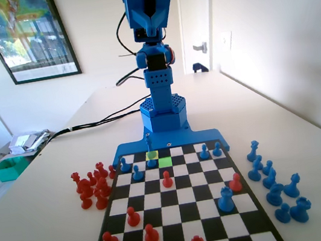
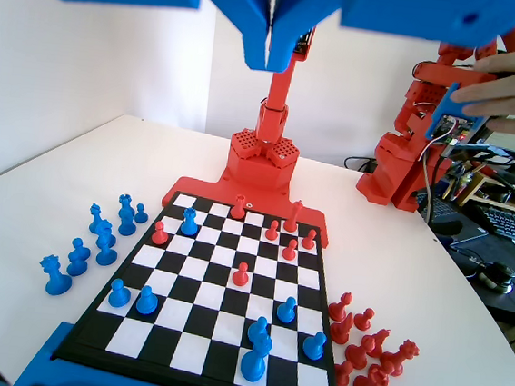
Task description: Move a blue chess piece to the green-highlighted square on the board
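Arm: in the fixed view the blue arm (image 1: pixel 152 48) stands upright on its base at the far end of the board, folded high, its upper part running out of the top edge of the picture.
Gripper: raised well above the board; in the wrist view the gripper (image 2: pixel 268 59) hangs from the top edge with its two jaws pressed together, only a thin seam between them, nothing held.
Blue chess piece: the tall, slender blue chess piece (image 1: pixel 150 151) with the thin pointed top stands upright on the yellow-green square (image 1: pixel 152 155) in the board's far row in the fixed view, just in front of the arm's base. In the wrist view it is the tall piece (image 2: pixel 255 354) at the near edge of the board.
Green-highlighted square: the green-highlighted square (image 1: pixel 165 162) lies one row nearer the fixed camera, diagonally right of the yellow-green one, with no piece on it.
Board: the board (image 1: pixel 185 236) carries blue pawns in its far rows and red pieces nearer the fixed camera.
Beside the board: red pieces (image 1: pixel 92 185) cluster on the table at the left in the fixed view, blue pieces (image 1: pixel 275 182) at the right.
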`<state>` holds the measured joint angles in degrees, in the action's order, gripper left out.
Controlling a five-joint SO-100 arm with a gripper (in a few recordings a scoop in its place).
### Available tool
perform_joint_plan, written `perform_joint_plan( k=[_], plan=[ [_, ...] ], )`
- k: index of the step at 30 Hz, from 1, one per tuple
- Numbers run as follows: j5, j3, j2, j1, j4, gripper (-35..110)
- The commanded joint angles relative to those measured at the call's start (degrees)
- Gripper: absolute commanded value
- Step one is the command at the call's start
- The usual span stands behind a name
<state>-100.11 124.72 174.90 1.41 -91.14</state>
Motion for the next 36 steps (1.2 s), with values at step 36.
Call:
perform_joint_plan(
  k=[36],
  plan=[
    [-4.0, -4.6, -3.7, -0.1, -0.9, 1]
  ],
)
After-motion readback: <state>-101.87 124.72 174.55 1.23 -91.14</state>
